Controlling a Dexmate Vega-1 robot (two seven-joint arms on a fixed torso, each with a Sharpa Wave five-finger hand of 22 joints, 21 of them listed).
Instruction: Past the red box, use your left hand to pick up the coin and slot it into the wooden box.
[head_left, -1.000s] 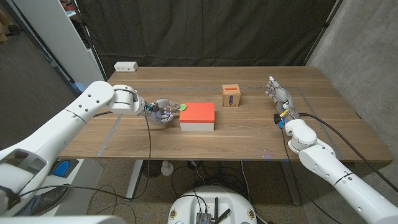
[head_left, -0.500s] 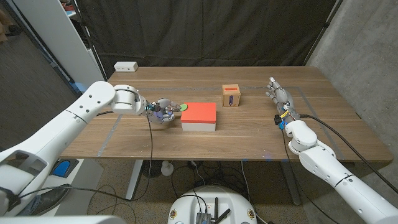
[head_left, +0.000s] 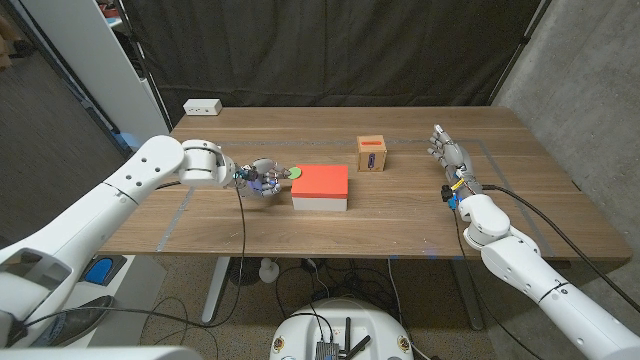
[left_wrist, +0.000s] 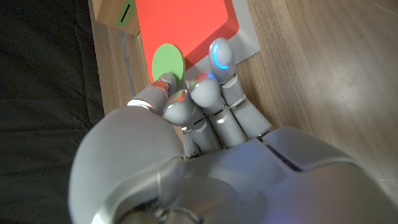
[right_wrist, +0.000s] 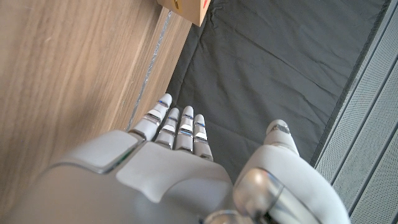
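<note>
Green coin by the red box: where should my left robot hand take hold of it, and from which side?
Pinch the coin by its rim, probably from the open side away from the red box. It is a thin disc at the box's edge; whether it rests against the box there or is held clear of it is unclear. The left robot hand already has fingertips at that free rim; it is already pinched.

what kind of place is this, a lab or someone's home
Most likely a robotics lab: a black curtain backdrop hangs behind the bare wooden table, and cables trail from the robot's left hand.
</note>
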